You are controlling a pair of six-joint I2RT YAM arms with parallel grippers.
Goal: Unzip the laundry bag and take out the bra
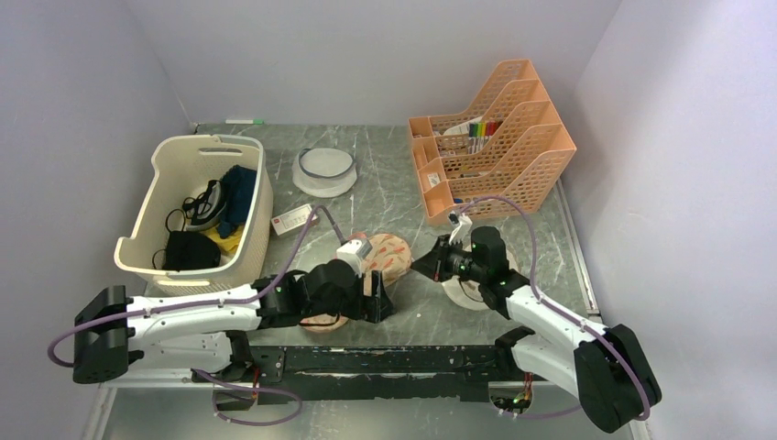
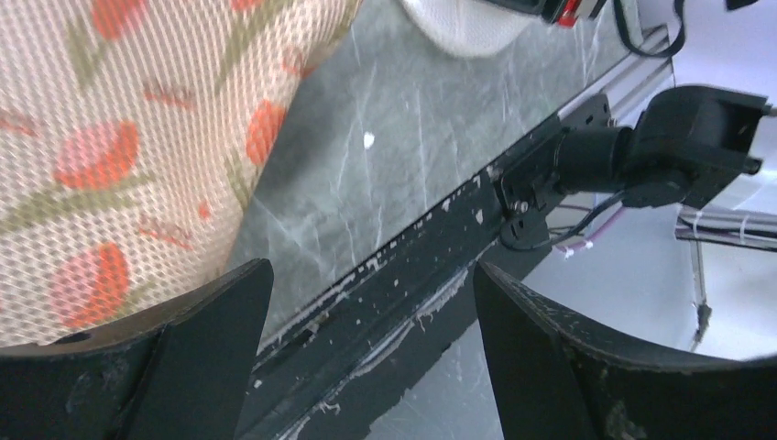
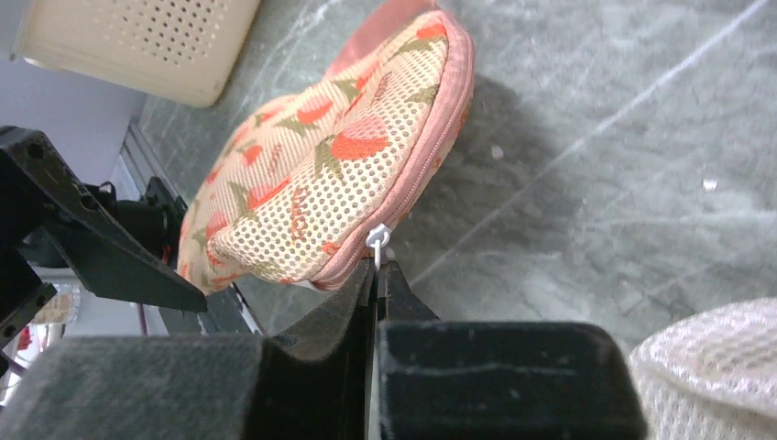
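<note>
The laundry bag [image 1: 389,257], a peach mesh pouch with red flowers and a pink zip edge, lies at the table's front middle between the two arms. My right gripper [image 3: 377,266] is shut on the small white zip pull [image 3: 377,238] at the pouch's pink edge [image 3: 431,156]; from above the gripper [image 1: 421,264] sits just right of the pouch. My left gripper [image 2: 374,270] stands open with nothing between its fingers, and the pouch's mesh [image 2: 119,156] lies close to the left finger. From above it [image 1: 371,298] is at the pouch's near side. The bra is hidden.
A cream slotted basket [image 1: 197,206] with dark clothes stands at the left. An orange file rack [image 1: 495,137] is at the back right, a round white bowl [image 1: 324,170] at the back middle. A white mesh disc [image 3: 715,367] lies under the right arm. The black front rail [image 2: 440,238] runs below the left gripper.
</note>
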